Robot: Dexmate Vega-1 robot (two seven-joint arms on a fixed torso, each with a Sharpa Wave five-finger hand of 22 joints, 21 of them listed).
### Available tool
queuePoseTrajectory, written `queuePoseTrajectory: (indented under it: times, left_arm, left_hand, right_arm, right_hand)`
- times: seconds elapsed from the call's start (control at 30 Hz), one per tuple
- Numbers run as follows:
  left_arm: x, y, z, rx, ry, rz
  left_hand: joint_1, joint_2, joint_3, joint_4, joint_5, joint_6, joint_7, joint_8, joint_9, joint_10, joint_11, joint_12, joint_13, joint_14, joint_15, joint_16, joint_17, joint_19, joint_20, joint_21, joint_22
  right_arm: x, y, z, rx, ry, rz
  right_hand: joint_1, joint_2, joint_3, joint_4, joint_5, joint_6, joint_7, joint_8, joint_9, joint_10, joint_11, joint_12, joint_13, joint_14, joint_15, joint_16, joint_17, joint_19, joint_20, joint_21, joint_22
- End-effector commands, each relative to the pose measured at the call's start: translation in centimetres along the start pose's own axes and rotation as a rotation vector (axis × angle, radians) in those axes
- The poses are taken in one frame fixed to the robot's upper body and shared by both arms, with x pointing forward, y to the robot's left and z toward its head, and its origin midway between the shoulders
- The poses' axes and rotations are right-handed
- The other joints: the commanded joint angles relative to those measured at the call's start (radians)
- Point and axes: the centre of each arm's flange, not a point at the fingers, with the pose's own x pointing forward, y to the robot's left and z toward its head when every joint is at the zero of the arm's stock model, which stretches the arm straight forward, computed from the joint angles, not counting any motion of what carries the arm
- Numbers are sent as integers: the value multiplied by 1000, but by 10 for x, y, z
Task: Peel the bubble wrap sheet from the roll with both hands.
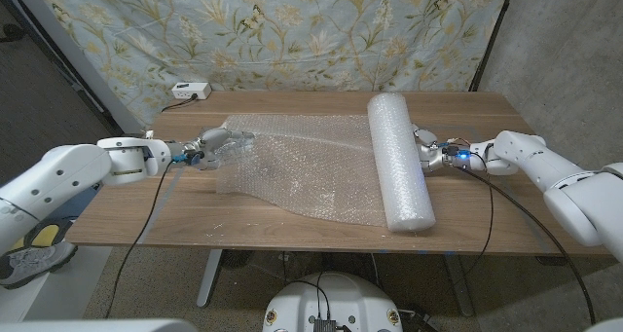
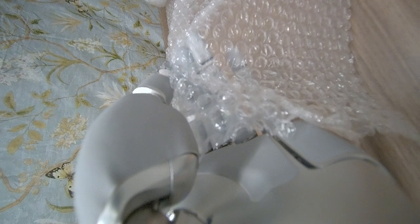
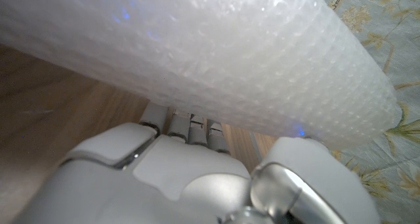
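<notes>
The bubble wrap roll lies across the right half of the wooden table, running front to back. Its clear sheet is spread out flat to the left of it. My left hand grips the sheet's crumpled far-left edge; the left wrist view shows the bubble wrap bunched up against that hand. My right hand is at the roll's right side. In the right wrist view its fingers reach out and press against the base of the roll without closing around it.
A small white box with a cable sits at the table's far left corner. A floral curtain hangs behind the table. Bare wood shows in front of the sheet and right of the roll.
</notes>
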Motion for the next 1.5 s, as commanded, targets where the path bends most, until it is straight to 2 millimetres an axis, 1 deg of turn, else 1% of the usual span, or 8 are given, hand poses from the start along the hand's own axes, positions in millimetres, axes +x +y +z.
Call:
queuePoseTrajectory:
  times: [0.03, 0.43, 0.6, 0.77, 0.93, 1.13, 1.3, 1.5]
  left_arm:
    - [-16, 7, 9, 30, -4, 19]
    - [-39, 13, 15, 50, -19, 51]
    - [-45, 15, 15, 53, -26, 57]
    - [-45, 16, 13, 56, -37, 66]
    - [-40, 15, 10, 50, -38, 57]
    - [-37, 16, 11, 52, -42, 47]
    - [-40, 17, 12, 51, -36, 41]
    - [-50, 23, 14, 62, -32, 56]
  left_hand:
    - [5, 6, -1, 0, -6, 13, 16, -2, 4, 23, -18, -6, 2, 0, -5, -5, 2, -6, 2, 7, 4]
    - [3, 7, 0, 1, -6, 10, 17, -4, 5, 20, -16, -9, 4, -1, -4, -8, 2, -11, 3, 10, 3]
    - [5, 7, 0, -1, -6, 9, 15, -5, 6, 20, -19, -11, 4, -3, -7, -9, 3, -12, 3, 12, 3]
    - [3, 7, 0, 0, -6, 7, 15, -6, 6, 16, -19, -13, 6, -3, -5, -10, 4, -14, 3, 13, 3]
    - [3, 8, 1, 1, -6, 5, 15, -7, 7, 15, -19, -15, 5, -4, -4, -11, 4, -15, 4, 14, 3]
    - [1, 8, 0, 1, -6, 5, 17, -7, 8, 16, -19, -16, 4, -5, -4, -12, 5, -15, 5, 16, 3]
    - [1, 9, 1, 1, -6, 7, 16, -7, 8, 19, -17, -16, 5, -5, -4, -13, 5, -16, 5, 17, 3]
    - [0, 9, 1, 1, -6, 7, 16, -8, 9, 17, -18, -17, 6, -4, -3, -13, 5, -17, 5, 19, 3]
  right_arm:
    - [4, 2, -1, 0, 0, -2]
    - [6, 4, -3, 4, 6, -6]
    - [9, 4, -4, 5, 17, -9]
    - [13, 5, -4, 5, 27, -10]
    - [16, 7, -2, 1, 35, -10]
    - [21, 9, 1, -5, 36, -9]
    - [26, 10, 1, -8, 39, -6]
    - [29, 11, 0, -8, 39, -3]
  right_hand:
    - [0, 13, -9, -3, 5, 7, 64, 5, 1, 7, 0, -3, 5, 11, -3, 1, 4, 8, -1, -4, 3]
    - [1, 16, -15, -4, 7, 10, 64, 5, 0, 10, 0, -5, 6, 15, -4, 2, 4, 14, -2, -3, 3]
    - [2, 18, -18, -4, 8, 12, 64, 5, -1, 13, 0, -6, 6, 17, -6, 2, 4, 18, -2, -3, 3]
    - [3, 20, -22, -5, 10, 15, 64, 5, -1, 15, 0, -8, 7, 20, -7, 2, 3, 21, -1, -4, 3]
    - [5, 23, -25, -6, 11, 16, 64, 5, -2, 17, 0, -9, 7, 22, -6, 3, 4, 23, -1, -4, 3]
    - [6, 26, -27, -6, 13, 19, 63, 5, -2, 19, 0, -10, 8, 24, -7, 3, 4, 25, -1, -4, 3]
    - [8, 29, -30, -7, 14, 23, 63, 6, -3, 22, 0, -11, 8, 24, -10, 2, 4, 27, -1, -5, 2]
    - [9, 31, -32, -7, 15, 25, 63, 5, -3, 23, 0, -12, 8, 27, -8, 2, 4, 30, -1, -5, 2]
